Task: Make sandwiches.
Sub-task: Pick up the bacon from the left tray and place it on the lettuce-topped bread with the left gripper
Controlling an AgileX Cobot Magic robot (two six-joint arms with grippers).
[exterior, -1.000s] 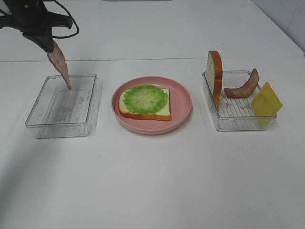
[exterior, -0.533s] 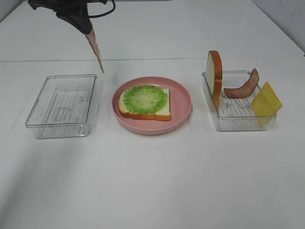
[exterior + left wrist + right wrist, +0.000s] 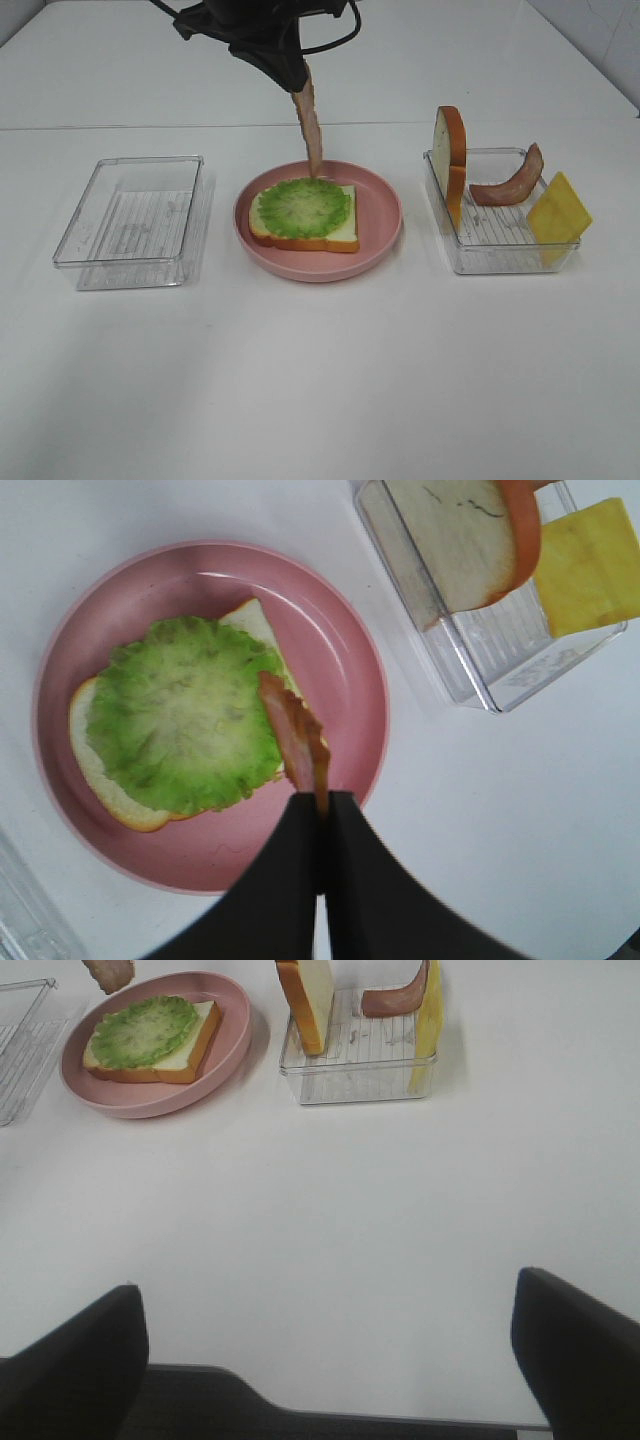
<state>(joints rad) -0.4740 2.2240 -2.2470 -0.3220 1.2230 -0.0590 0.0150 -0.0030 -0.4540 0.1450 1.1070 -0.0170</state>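
Above the white table (image 3: pixel 320 380) the right gripper (image 3: pixel 325 1350) idles with jaws wide and empty, while on the pink plate (image 3: pixel 385 215) a bread slice (image 3: pixel 343 232) under lettuce (image 3: pixel 300 207) lies beneath a bacon strip (image 3: pixel 312 135) dangling from the pinched-shut left gripper (image 3: pixel 322 810), poised for laying on top.

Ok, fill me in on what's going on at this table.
The left gripper is shut on a bacon strip, which dangles over the lettuce on a bread slice lying on the pink plate. It has not been laid down yet. The right gripper hangs open, away from the food, touching nothing. The clear tray on the right holds a second bread slice standing on edge, another bacon strip and a cheese square.
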